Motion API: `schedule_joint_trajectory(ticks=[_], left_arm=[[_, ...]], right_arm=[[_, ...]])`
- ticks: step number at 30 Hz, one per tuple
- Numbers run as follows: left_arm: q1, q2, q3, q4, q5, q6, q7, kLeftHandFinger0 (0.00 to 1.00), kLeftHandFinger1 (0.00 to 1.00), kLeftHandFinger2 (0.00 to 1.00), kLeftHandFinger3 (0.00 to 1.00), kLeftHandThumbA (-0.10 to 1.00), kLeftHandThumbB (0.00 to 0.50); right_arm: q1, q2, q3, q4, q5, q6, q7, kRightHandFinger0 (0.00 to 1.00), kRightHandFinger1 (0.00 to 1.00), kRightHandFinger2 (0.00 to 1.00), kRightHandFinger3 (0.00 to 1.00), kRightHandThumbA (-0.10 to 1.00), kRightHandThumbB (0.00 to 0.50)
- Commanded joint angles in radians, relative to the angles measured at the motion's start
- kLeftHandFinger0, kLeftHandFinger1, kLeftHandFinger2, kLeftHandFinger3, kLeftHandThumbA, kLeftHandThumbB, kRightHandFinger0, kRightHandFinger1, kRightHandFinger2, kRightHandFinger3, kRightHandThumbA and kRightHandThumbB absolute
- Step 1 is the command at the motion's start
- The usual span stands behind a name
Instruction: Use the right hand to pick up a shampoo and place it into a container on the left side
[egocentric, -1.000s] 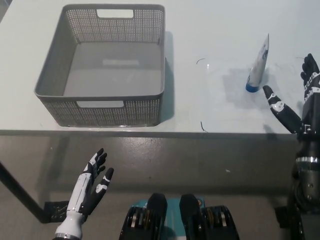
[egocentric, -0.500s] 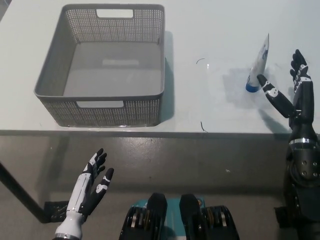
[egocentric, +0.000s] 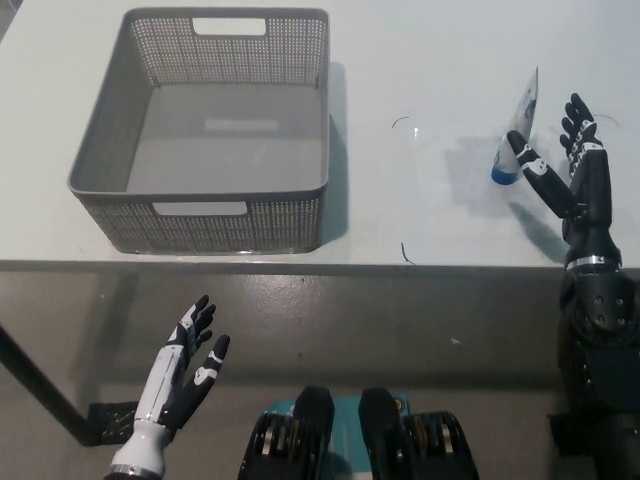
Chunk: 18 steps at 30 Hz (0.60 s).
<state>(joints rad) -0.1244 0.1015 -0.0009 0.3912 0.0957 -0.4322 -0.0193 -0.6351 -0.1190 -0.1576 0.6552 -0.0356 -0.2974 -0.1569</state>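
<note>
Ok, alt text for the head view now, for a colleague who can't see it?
Black right hand, open, reaches beside a shampoo tube standing cap-down on the white table, not yet gripping it. An empty grey basket sits to the left; the white left hand rests open below the table edge.

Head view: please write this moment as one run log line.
right hand: open, beside tube | left hand: open, resting low | basket: empty

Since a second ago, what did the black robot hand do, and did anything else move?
The black right robot hand slid up and to the left across the white table, closing in on the standing white shampoo tube with a blue cap. It is open, holding nothing. The tube, the grey perforated plastic basket and the white left robot hand, open below the table edge, stayed put.
</note>
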Motion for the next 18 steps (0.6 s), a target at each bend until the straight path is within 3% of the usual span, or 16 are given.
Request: schedule_joint_trajectory(ticks=[1, 18], left_arm=[[-0.028, 0.014, 0.0, -0.015, -0.016, -0.038, -0.005, 1.0, 1.0, 1.0, 1.0, 0.75, 0.0], [-0.024, 0.017, -0.001, -0.024, -0.014, -0.034, -0.011, 1.0, 1.0, 1.0, 1.0, 0.75, 0.0]], right_arm=[[-0.056, -0.016, 0.001, -0.006, 0.024, -0.007, 0.013, 1.0, 1.0, 1.0, 1.0, 0.93, 0.474], [-0.045, -0.016, 0.002, -0.015, 0.033, -0.006, 0.01, 1.0, 1.0, 1.0, 1.0, 0.93, 0.474]])
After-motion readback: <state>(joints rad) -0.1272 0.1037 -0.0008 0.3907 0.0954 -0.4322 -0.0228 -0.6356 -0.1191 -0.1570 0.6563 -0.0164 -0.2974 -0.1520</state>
